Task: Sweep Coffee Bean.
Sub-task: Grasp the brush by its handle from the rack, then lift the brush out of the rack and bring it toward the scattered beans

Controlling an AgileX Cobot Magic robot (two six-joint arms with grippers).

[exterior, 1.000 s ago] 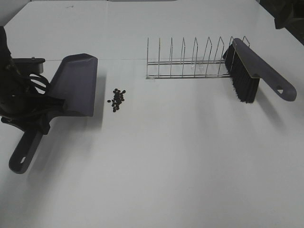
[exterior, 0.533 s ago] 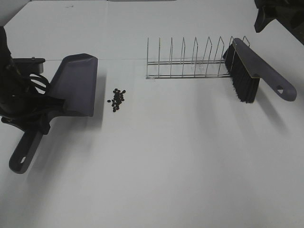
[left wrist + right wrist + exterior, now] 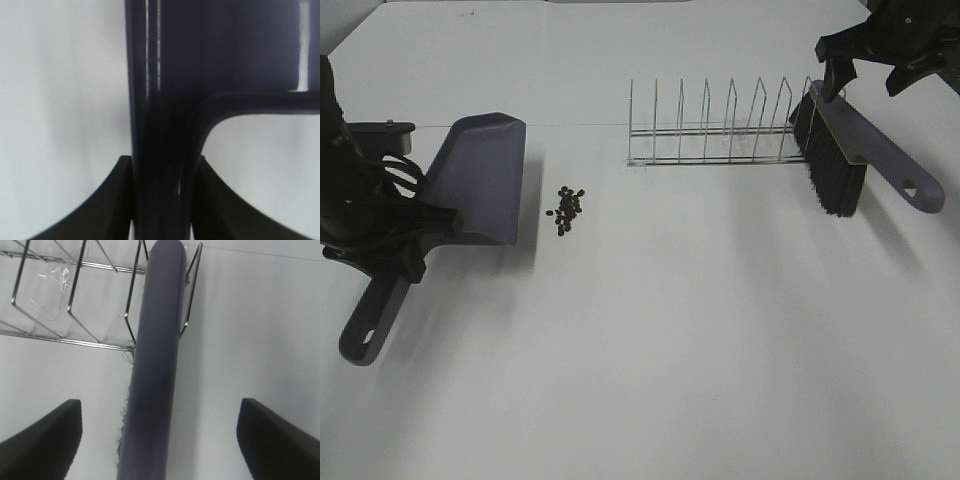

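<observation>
A small pile of dark coffee beans (image 3: 566,209) lies on the white table just right of the grey dustpan (image 3: 480,180). My left gripper (image 3: 415,250) is shut on the dustpan's handle (image 3: 162,165), its fingers (image 3: 117,195) pressing both sides. The grey brush (image 3: 865,145) with black bristles (image 3: 832,170) leans in the right end of the wire rack (image 3: 720,130). My right gripper (image 3: 865,65) is open above the brush, its fingers (image 3: 45,437) spread wide on either side of the brush back (image 3: 155,365) without touching it.
The wire rack's loops (image 3: 65,295) stand right beside the brush. The dustpan handle's end (image 3: 365,335) points toward the table's front left. The left arm's body (image 3: 340,180) stands at the left edge.
My right gripper has come in from the top right corner and moved left and down to above the brush. The left gripper, dustpan and beans have not moved.
</observation>
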